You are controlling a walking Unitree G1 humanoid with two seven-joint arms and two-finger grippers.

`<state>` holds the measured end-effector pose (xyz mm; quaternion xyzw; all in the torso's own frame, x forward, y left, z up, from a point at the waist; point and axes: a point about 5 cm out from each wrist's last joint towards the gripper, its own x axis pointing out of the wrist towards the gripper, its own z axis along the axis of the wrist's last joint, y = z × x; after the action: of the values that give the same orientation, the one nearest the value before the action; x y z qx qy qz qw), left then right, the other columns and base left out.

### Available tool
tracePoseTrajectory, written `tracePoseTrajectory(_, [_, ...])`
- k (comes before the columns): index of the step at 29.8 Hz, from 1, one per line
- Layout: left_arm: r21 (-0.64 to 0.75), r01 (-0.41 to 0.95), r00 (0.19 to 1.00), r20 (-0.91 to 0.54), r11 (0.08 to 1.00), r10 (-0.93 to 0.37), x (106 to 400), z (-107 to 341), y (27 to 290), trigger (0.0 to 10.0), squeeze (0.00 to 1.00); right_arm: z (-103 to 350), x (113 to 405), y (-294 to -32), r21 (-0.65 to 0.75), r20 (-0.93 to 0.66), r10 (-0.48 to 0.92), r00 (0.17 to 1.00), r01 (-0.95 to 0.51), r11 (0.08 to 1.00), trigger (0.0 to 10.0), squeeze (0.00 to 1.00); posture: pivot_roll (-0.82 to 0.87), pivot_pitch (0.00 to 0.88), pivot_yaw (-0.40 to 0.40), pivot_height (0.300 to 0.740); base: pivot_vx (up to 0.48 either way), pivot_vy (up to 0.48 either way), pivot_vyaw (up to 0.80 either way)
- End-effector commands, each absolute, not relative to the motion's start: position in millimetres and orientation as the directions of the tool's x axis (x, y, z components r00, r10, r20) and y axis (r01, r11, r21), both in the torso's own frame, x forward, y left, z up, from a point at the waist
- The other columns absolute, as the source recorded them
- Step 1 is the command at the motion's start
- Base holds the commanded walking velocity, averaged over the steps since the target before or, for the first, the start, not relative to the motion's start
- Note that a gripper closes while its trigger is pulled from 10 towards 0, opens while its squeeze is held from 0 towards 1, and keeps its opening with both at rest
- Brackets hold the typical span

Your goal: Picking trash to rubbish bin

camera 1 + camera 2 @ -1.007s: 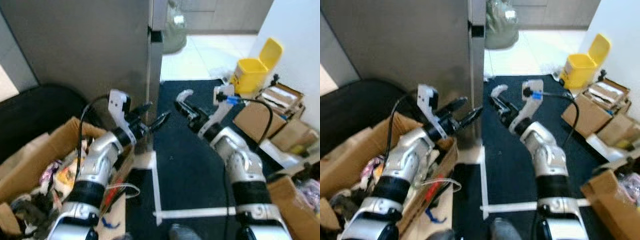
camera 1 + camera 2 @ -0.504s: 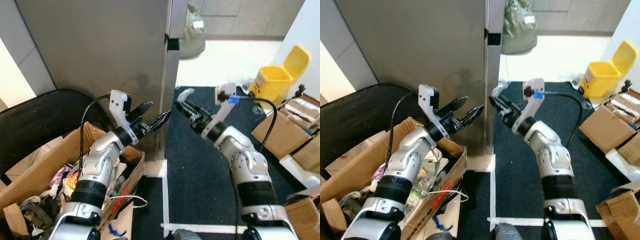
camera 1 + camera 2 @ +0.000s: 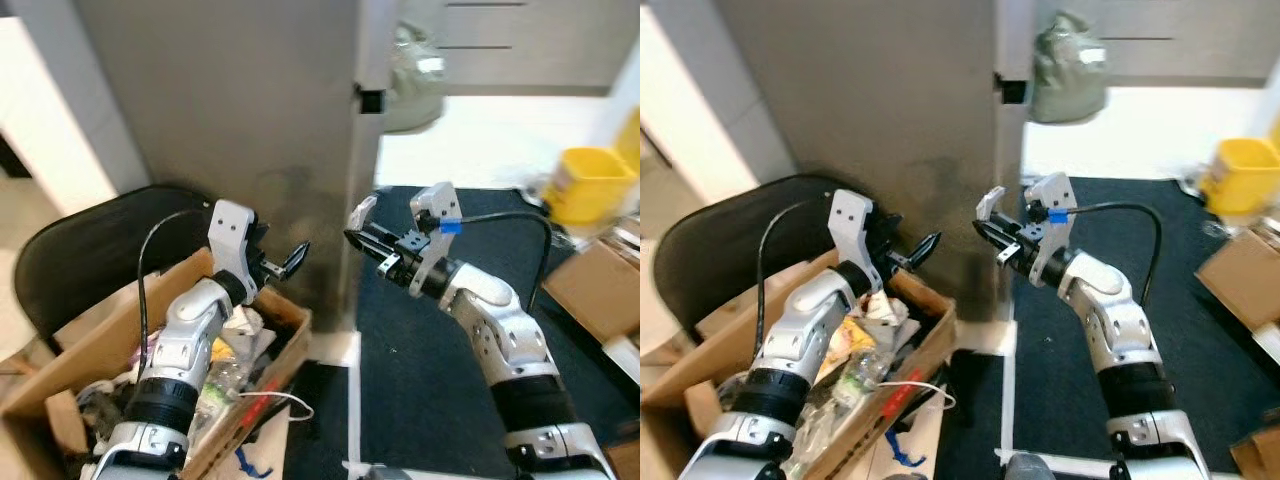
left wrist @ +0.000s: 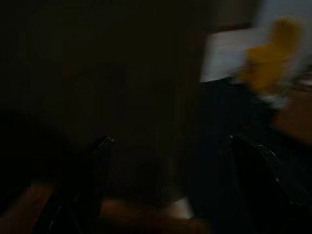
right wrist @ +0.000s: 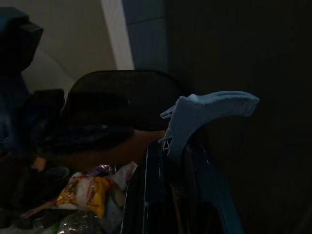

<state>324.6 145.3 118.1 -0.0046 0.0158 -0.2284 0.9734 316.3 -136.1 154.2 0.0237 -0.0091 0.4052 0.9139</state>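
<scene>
a pale curved scrap of trash (image 5: 204,114), whitish and hook-shaped, is pinched between the two black fingers of the right gripper (image 3: 992,228), which is raised in the air just beside the corner of a tall grey metal cabinet (image 3: 240,110); the scrap juts out past the fingertips toward the robot's left. in the right wrist view the same piece stands up from between the closed fingers, with a crumpled yellow wrapper (image 5: 83,190) showing below it. to the left, the left gripper (image 3: 288,262) is lifted over the far edge of a cardboard box (image 3: 925,345) with its fingers spread apart and nothing between them; in the dark left wrist view the two fingertips (image 4: 100,146) sit wide apart. the box is packed with wrappers, crumpled paper and a clear plastic bottle (image 3: 835,385), and behind it lies a black rounded chair back (image 3: 90,235) against the cabinet. a dark blue carpet (image 3: 430,380) with white tape lines covers the floor under the right arm. further off to the right stands a yellow rubbish bin (image 3: 1240,175), blurred, with brown cardboard boxes (image 3: 590,290) near it. a grey-green sack (image 3: 1068,68) sits on the pale floor beyond the cabinet's corner.
</scene>
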Motion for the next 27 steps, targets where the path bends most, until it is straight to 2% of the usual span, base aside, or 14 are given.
tracePoseTrajectory(1, [0.017,0.39,0.921,-0.033,0.921,-0.389,328.6,124.9,156.4,10.0,0.0,155.0,315.3,-134.0,0.007,0.037,0.749,0.661,-0.75,0.662,10.0,0.0,-0.06,0.0,0.023,0.74,0.0,0.0,0.7])
tracePoseTrajectory(8, [0.023,0.372,0.928,-0.031,0.928,-0.372,331.6,127.7,151.7,10.0,0.0,154.4,314.9,-133.7,-0.005,0.037,0.75,0.661,-0.75,0.662,10.0,0.0,-0.06,0.0,0.024,0.74,0.0,0.0,0.7])
tracePoseTrajectory(15, [0.024,0.405,0.914,-0.042,0.914,-0.403,330.1,125.2,138.6,10.0,0.0,153.2,315.4,-133.5,0.001,0.039,0.745,0.666,-0.745,0.667,10.0,0.0,-0.06,0.0,0.019,0.74,0.0,0.0,0.71])
tracePoseTrajectory(27, [0.029,0.435,0.9,-0.057,0.9,-0.433,330.1,121.6,131.8,10.0,0.0,150.2,315.1,-132.9,0.01,0.04,0.742,0.669,-0.743,0.669,10.0,0.0,-0.07,0.0,0.015,0.74,0.0,0.0,0.7])
